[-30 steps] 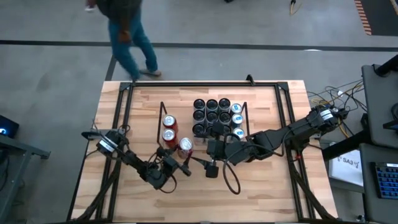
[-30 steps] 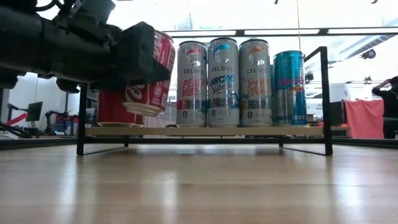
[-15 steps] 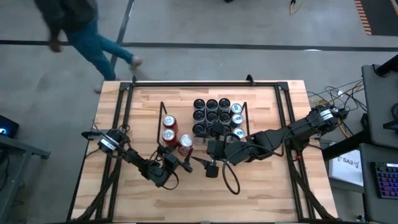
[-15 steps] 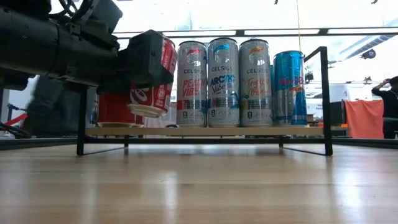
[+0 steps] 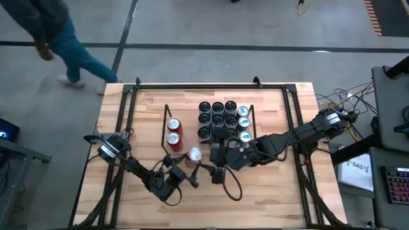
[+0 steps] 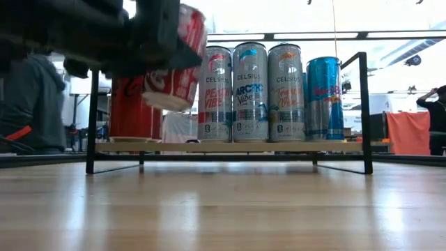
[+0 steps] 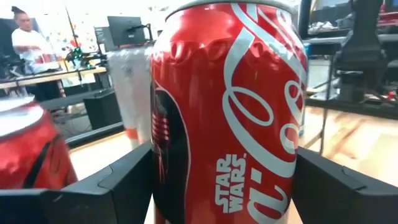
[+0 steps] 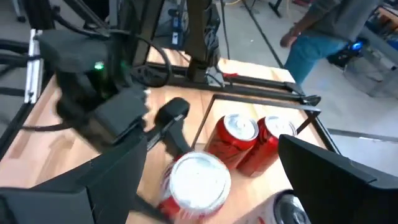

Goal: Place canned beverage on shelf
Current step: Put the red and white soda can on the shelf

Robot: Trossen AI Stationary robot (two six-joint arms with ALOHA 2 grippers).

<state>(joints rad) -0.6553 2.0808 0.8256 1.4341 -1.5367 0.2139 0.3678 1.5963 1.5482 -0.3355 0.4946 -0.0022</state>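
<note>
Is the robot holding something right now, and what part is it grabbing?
Yes. The left end effector holds a red cola can by its sides, around the middle, lifted and tilted. The right end effector is open and holds nothing.

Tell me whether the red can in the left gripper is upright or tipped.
Tipped. In the low view the red can leans, its top toward the shelf, held off the table by the left gripper.
</note>
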